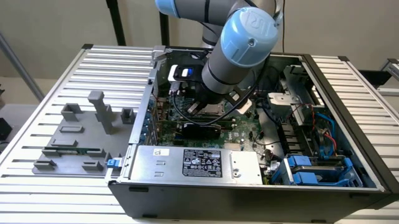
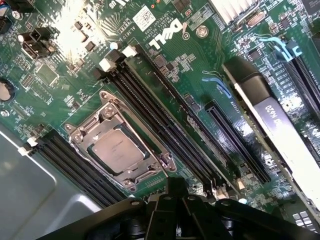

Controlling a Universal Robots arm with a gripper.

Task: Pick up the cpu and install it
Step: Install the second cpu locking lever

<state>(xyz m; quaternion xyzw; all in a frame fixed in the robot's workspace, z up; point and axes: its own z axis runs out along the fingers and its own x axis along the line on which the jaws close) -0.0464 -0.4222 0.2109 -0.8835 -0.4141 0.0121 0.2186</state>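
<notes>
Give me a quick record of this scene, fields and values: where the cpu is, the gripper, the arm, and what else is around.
cpu: seated in the metal socket frame on the motherboard
gripper: shut, empty, above the board beside the socket
arm: reaching down into the open computer case
memory slots: at least one filled, alongside the socket
grey fixture tray: outside the case, at the exterior view's left

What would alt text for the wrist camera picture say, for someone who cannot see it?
A silvery square cpu sits in its metal socket frame on a green motherboard, beside long black memory slots. The dark gripper fills the picture's foreground, holding nothing.
</notes>
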